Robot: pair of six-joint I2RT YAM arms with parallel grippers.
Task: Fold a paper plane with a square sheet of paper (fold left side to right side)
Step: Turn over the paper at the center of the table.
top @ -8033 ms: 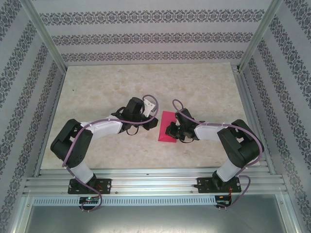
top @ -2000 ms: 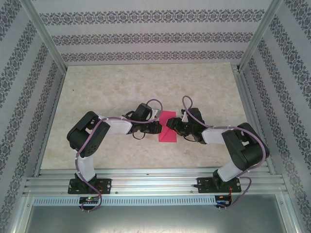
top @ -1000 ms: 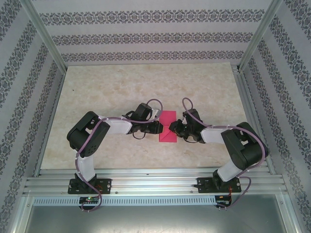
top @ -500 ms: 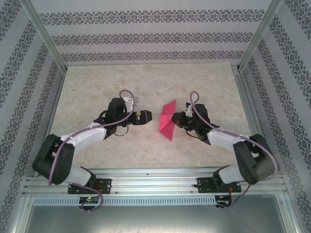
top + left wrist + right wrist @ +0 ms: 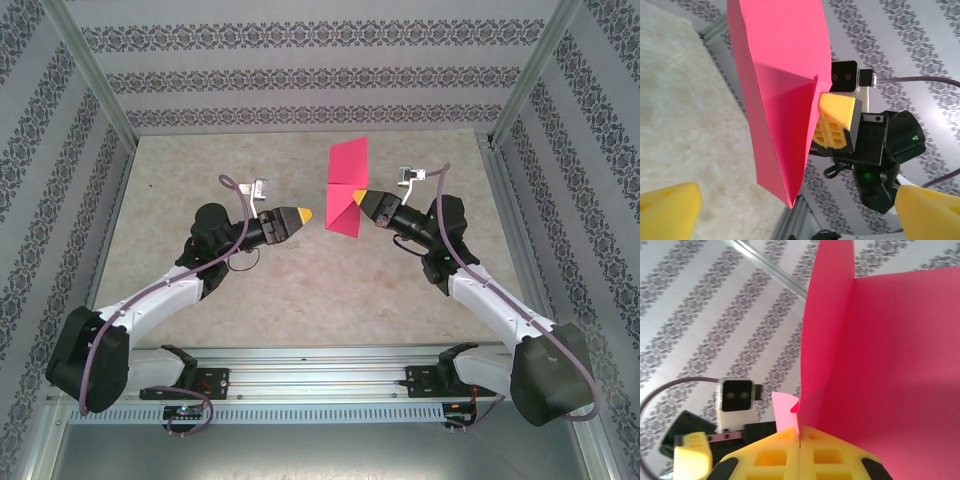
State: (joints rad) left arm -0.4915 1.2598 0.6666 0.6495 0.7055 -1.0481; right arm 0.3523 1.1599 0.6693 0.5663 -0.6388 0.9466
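**A:** Pale marbled table down below, and the square sheet of paper is up in the air above its middle. It's folded, with the halves splaying apart.

**B:** The right gripper has it! Yellow pads are pressed tight together, pinching the sheet at its right-hand edge.

**A:** And the left gripper?

**B:** Jaws spread wide with nothing between them. It's pointing at the sheet from near its left side, clear of it.
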